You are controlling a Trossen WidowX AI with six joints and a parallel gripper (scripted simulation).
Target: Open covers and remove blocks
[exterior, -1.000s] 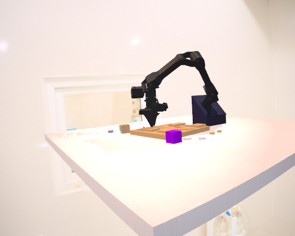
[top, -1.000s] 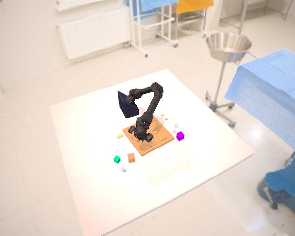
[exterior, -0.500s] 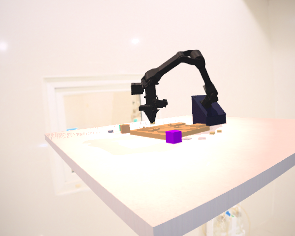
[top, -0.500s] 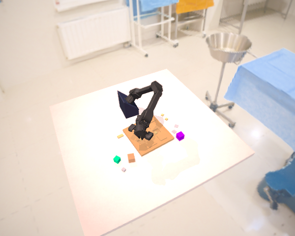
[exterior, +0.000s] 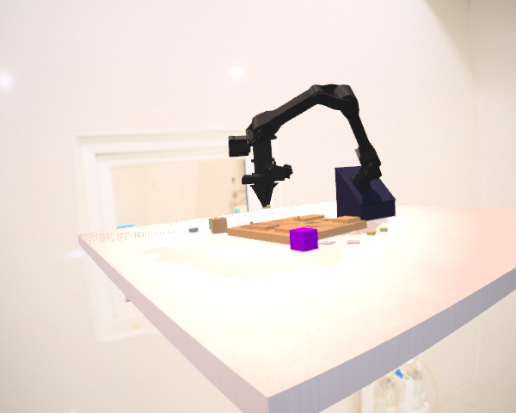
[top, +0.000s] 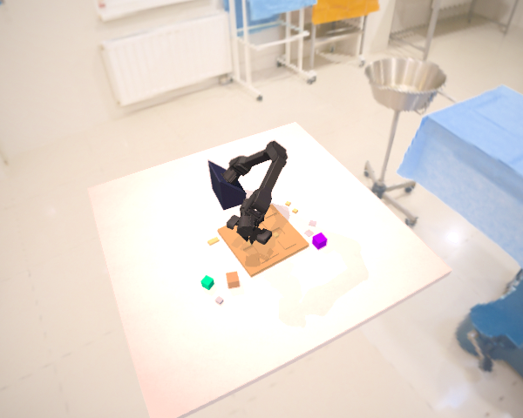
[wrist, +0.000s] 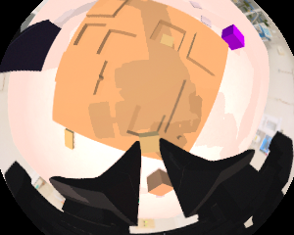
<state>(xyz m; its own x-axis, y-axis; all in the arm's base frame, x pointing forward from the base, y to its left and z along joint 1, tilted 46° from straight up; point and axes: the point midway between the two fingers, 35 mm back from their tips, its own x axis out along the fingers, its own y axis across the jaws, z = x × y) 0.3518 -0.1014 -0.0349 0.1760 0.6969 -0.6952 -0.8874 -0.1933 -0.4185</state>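
The orange-brown puzzle board [top: 297, 243] [exterior: 254, 233] [wrist: 73, 105] lies flat, with grooves and panels of its own colour; I cannot tell each cover's state. My gripper [exterior: 265, 206] [wrist: 150, 143] is shut on a small tan block [wrist: 149, 144] and holds it above the board near one edge. Another tan block [top: 275, 234] [wrist: 167, 40] sits in a square well. A flat yellow block [top: 213, 240] [wrist: 69, 139], two small yellow blocks [top: 288, 203] [top: 295, 210] and two pale pink pieces [top: 312, 223] [top: 309, 232] lie on the table beside the board. The arm hides part of the board in the top view.
A purple cube [top: 319, 240] [exterior: 304, 238] [wrist: 233, 37] stands close by the board. A brown cube [top: 232, 279] [exterior: 218, 224] [wrist: 159, 182], a green cube [top: 207, 282] and a small greyish piece [top: 219, 300] [exterior: 193, 230] lie off another side. A dark wedge-shaped block [top: 226, 193] [exterior: 378, 208] stands by the arm's base.
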